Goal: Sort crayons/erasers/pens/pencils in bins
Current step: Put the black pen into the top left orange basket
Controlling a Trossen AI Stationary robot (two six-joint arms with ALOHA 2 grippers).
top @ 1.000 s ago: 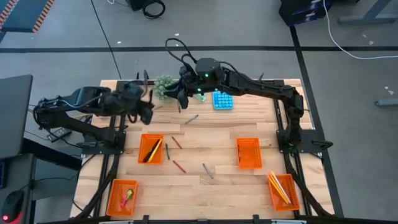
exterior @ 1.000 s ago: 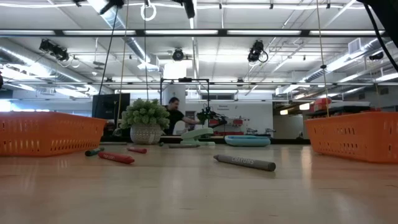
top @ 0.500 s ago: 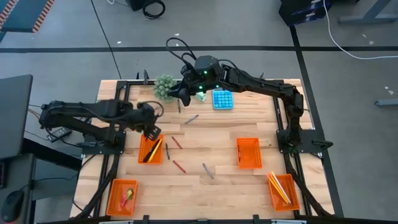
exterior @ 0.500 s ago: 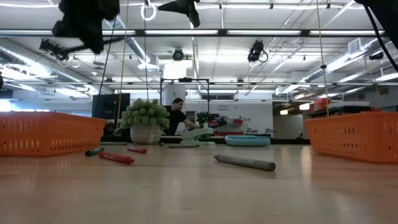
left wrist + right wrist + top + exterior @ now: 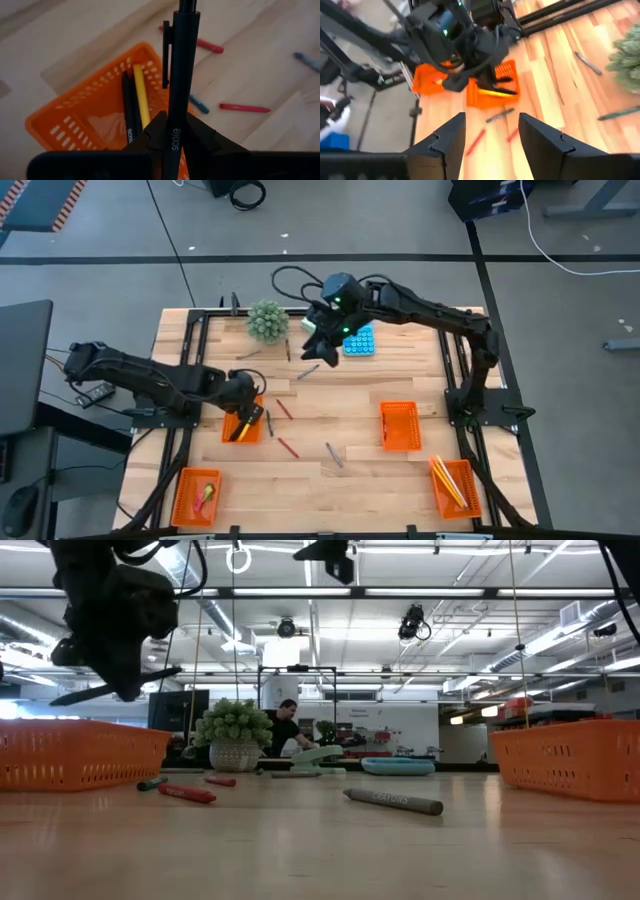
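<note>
High view shows me partway through the sort. My left end effector point(image 5: 243, 393) hangs over the bright orange plastic mesh bin on the left side of the table point(image 5: 243, 420), clamped on a slim black pen with a clip point(image 5: 178, 75); the left wrist view looks down the pen's barrel at that bin, where two dark pens point(image 5: 131, 112) and one yellow pencil point(image 5: 141, 97) already lie. I judge the pen is about to be dropped in.

Sorted so far: the near-left orange bin point(image 5: 197, 496) holds small green and pink erasers point(image 5: 205, 495), and the near-right orange bin point(image 5: 456, 487) holds long yellow and orange pencils point(image 5: 445, 481). The orange bin right of centre point(image 5: 400, 425) looks empty from above.

Loose on the wooden table point(image 5: 350, 490) are two red crayons point(image 5: 288, 447), a grey stick point(image 5: 334, 455) near the middle, a dark stick point(image 5: 308, 370) farther back, and more slim dark sticks near the small green potted plant point(image 5: 267, 320).

My right end effector point(image 5: 318, 340) hovers at the far side beside the blue pop-it toy point(image 5: 359, 340), fingers spread and holding nothing.
</note>
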